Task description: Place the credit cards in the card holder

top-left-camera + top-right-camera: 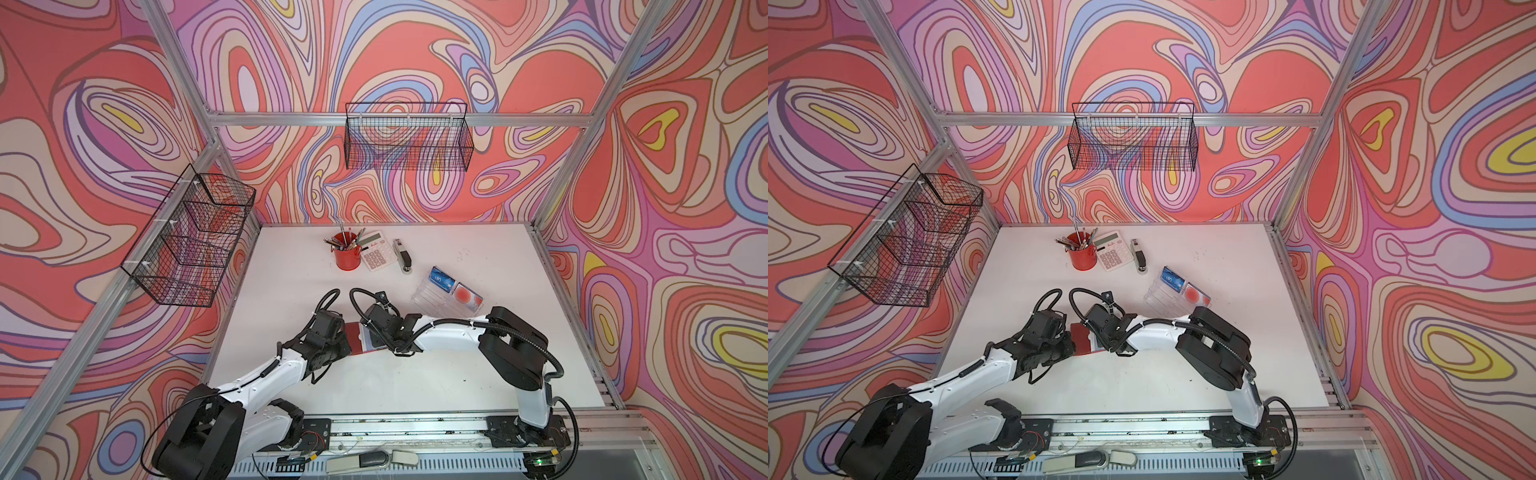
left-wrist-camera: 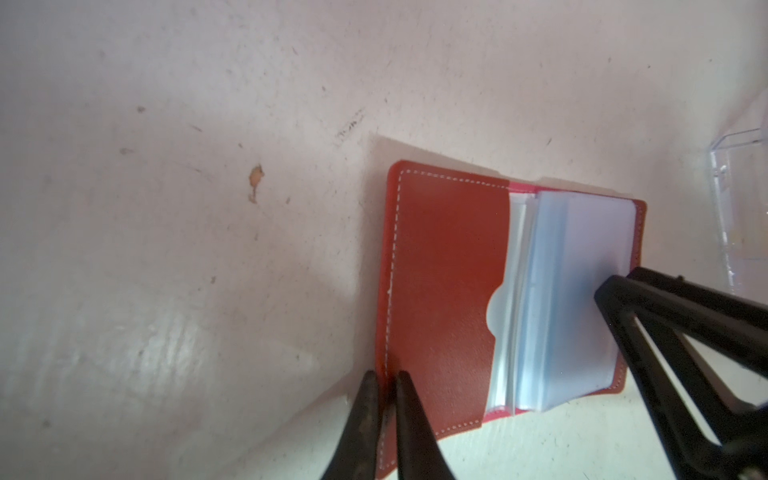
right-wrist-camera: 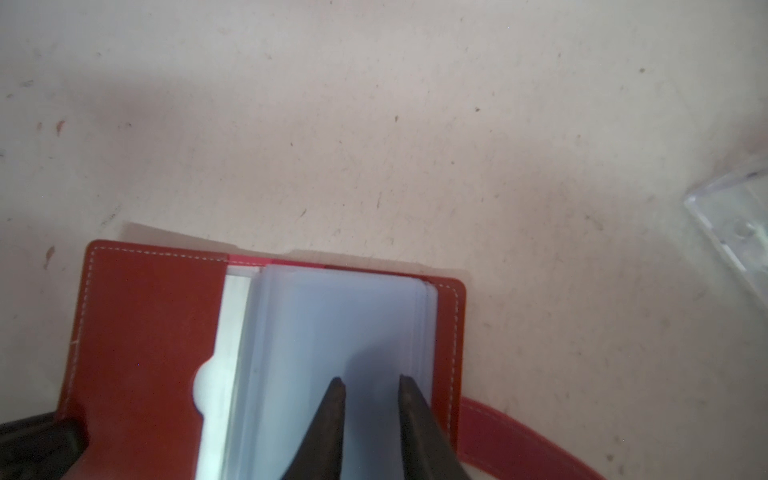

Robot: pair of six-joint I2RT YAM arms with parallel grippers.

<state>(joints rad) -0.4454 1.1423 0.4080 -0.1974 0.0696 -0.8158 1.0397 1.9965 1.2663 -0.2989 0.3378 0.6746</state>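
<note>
The red card holder (image 1: 356,336) (image 1: 1081,335) lies open on the white table between my two grippers. My left gripper (image 2: 385,376) is shut on the stitched edge of the card holder's (image 2: 444,291) red flap. The right gripper (image 3: 370,380) stands over the clear sleeves (image 3: 332,332), jaws a little apart, its tips on or just above the top sleeve; no card is between them. Two credit cards lie in the clear tray (image 1: 428,305) at the right: a blue one (image 1: 440,277) (image 1: 1173,284) and a pale one with a red circle (image 1: 467,296) (image 1: 1196,296).
At the back stand a red pencil cup (image 1: 347,255), a calculator (image 1: 376,253) and a stapler (image 1: 404,255). The card holder's snap tab (image 3: 519,436) trails out on the table. A tray corner (image 3: 731,224) shows in the right wrist view. Wire baskets (image 1: 407,139) hang on the walls.
</note>
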